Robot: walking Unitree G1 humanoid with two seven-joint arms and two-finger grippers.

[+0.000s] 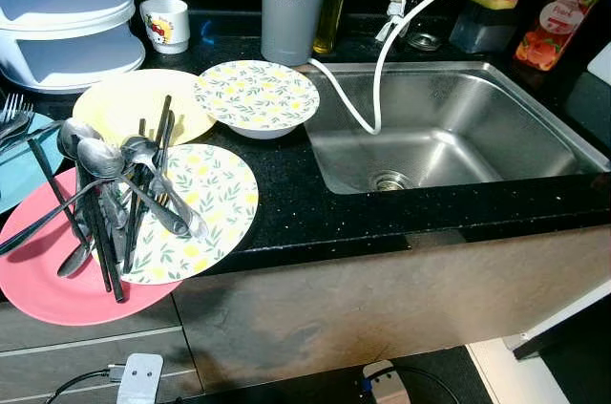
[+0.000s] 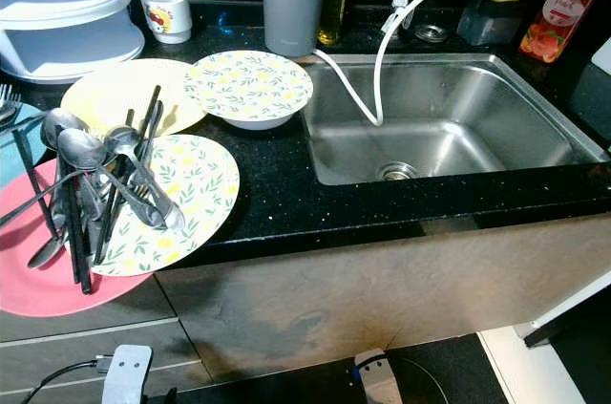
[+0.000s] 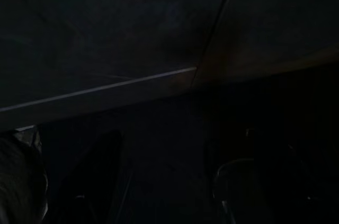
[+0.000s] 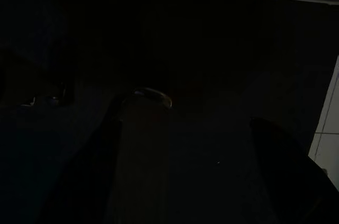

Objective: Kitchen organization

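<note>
**Op A:** Nearest me, a pink plate [image 1: 48, 280] hangs over the black counter [image 1: 296, 203] edge, with a leaf-patterned plate [image 1: 205, 203] overlapping it. Spoons and dark chopsticks [image 1: 105, 203] lie piled across both.

**Op B:** Behind those?

**Op A:** A yellow plate [image 1: 124, 103], touching a patterned bowl [image 1: 258, 98] beside the steel sink [image 1: 535, 137]. A white hose [image 1: 382, 70] dips into the basin. Farther back: a mug [image 1: 167, 24] and a grey canister [image 1: 294, 3].

**Op B:** Grippers?

**Op A:** Left gripper [image 3: 159, 181] and right gripper [image 4: 185, 166] hang in shade. On each, the fingers stand wide apart and hold nothing.
</note>
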